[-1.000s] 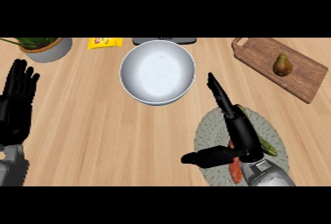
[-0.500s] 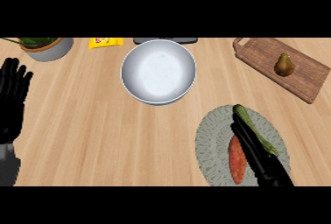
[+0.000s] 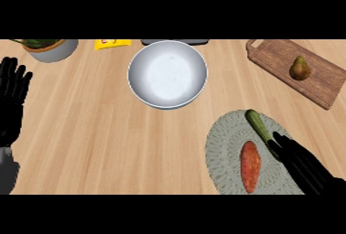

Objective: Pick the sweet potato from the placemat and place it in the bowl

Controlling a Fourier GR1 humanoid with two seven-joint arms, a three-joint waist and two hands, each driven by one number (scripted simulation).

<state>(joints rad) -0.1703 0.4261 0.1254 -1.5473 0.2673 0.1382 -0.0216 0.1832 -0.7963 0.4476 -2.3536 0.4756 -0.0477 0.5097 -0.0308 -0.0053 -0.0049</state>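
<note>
Sweet potato [image 3: 250, 165] lying lengthwise on round grey placemat [image 3: 226, 137], lower right of tabletop [image 3: 101, 137]; green cucumber [image 3: 258, 124] just above it on same mat. Right hand [image 3: 300, 162] open, fingers straight, over mat's right side, just beside sweet potato, holding nothing. White bowl [image 3: 167, 74] top centre, well apart. Left hand [image 3: 12, 103] open, fingers up, at left edge

Bowl [image 3: 167, 73] glossy smooth ceramic; placemat [image 3: 226, 151] matt woven cloth; counter [image 3: 94, 137] and cutting board [image 3: 297, 68] wood grain.
</note>
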